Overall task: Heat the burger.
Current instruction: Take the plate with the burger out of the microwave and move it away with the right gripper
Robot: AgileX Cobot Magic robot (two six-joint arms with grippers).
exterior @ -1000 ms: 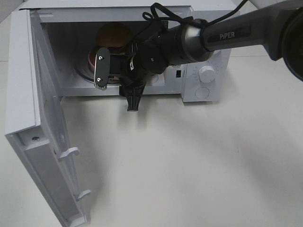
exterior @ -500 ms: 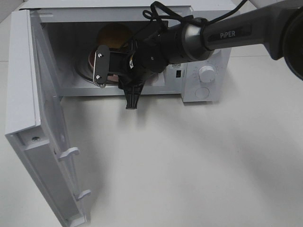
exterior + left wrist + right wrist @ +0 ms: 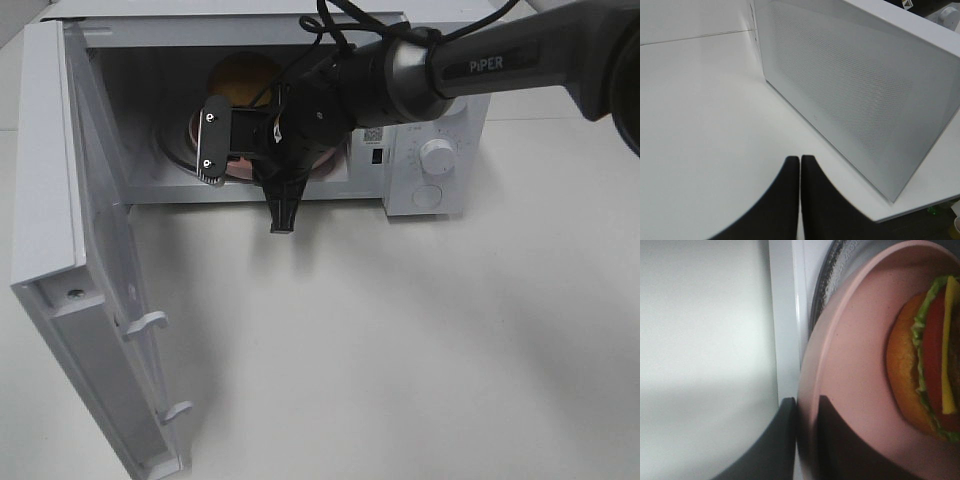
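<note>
The right gripper (image 3: 807, 412), wide a second ago, is now closed on the rim of the pink plate (image 3: 850, 370), on which the burger (image 3: 930, 355) is carried inside the microwave (image 3: 440, 160), so the plate seems grasped again.

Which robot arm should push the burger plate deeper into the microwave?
The right one, probably. Its pincer is already closed on the pink plate's rim at the microwave opening, with the burger on it. The left pincer is shut, outside by the door.

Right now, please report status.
Right gripper shut on pink plate rim. Left gripper shut, empty. Burger on plate, inside microwave. Door open.
</note>
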